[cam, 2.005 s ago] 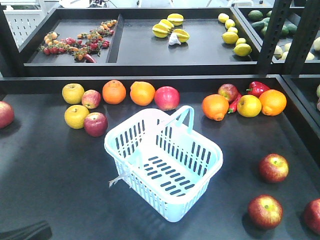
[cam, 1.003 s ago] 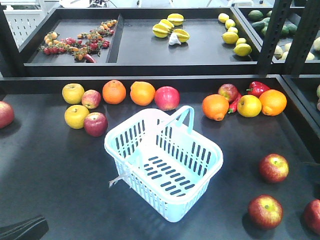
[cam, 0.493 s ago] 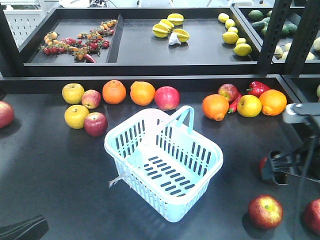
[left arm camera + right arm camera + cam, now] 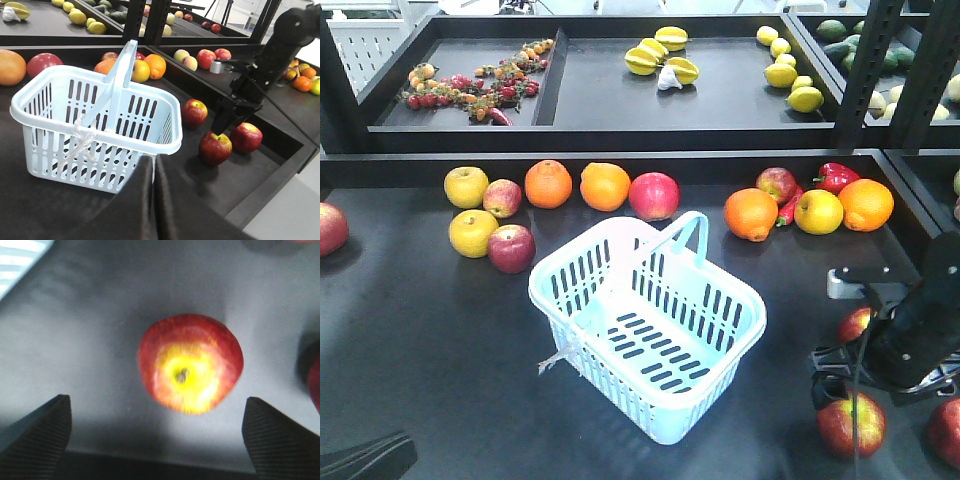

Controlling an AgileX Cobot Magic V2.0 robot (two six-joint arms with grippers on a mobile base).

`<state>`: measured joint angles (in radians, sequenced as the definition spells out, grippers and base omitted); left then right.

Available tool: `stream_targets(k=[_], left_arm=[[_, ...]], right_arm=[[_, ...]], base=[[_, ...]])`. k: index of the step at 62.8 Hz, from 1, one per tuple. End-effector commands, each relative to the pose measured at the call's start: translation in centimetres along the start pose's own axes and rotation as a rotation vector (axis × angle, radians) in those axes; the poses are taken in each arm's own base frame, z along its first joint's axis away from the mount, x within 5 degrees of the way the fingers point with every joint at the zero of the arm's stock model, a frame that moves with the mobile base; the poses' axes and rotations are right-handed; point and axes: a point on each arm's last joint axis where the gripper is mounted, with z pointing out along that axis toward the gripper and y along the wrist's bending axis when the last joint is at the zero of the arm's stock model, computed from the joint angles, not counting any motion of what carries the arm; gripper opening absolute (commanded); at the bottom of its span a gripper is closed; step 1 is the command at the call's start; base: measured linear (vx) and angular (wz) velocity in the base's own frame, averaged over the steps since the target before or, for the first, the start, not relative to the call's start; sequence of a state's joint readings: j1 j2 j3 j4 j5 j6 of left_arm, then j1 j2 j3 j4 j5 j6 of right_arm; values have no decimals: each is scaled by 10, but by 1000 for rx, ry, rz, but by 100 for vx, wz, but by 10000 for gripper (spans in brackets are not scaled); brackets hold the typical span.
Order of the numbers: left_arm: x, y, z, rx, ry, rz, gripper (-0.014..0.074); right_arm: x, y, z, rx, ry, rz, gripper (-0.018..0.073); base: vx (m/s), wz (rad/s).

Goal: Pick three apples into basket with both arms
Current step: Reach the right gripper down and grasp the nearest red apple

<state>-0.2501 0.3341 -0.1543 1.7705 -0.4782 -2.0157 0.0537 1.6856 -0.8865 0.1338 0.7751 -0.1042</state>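
The aqua basket (image 4: 610, 385) stands empty mid-table; it also shows in the left wrist view (image 4: 100, 145). Three red apples lie at the right: a front one (image 4: 850, 428), one behind the arm (image 4: 855, 322) and one at the frame edge (image 4: 948, 430). My right gripper (image 4: 848, 385) hangs open just above the front apple (image 4: 190, 362), with a finger (image 4: 40, 435) on each side and neither touching it. My left gripper (image 4: 154, 159) is shut and empty, low over the table's front left. The left arm (image 4: 365, 460) shows at the bottom left.
More red apples (image 4: 510, 248) (image 4: 654, 195), yellow apples (image 4: 472, 232) and oranges (image 4: 548, 183) (image 4: 750, 214) lie along the back of the table. A raised rear shelf (image 4: 620, 135) holds other produce. The table's raised right edge (image 4: 270, 185) is close to the three apples.
My right arm has come into view from the right and dropped over the front right apple. The left arm, the basket and the fruit have stayed put.
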Motion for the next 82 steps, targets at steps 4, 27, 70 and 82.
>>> stream_targets(k=[4,27,70,82], left_arm=[[-9,0,0,-20,-26,7,-8],[-9,0,0,-20,-26,7,-8],[-9,0,0,-20,-26,7,-8],[-9,0,0,-20,-26,7,-8]], right_arm=[[-12,-4,2,32,-50,7,648],[-15,-14,30,110,0,12,640],[-18,-15,44,110,10,7,270],[-15,-11,3,102,-78,-17,109]], base=[[0,0],[0,0],[0,0],[0,0]])
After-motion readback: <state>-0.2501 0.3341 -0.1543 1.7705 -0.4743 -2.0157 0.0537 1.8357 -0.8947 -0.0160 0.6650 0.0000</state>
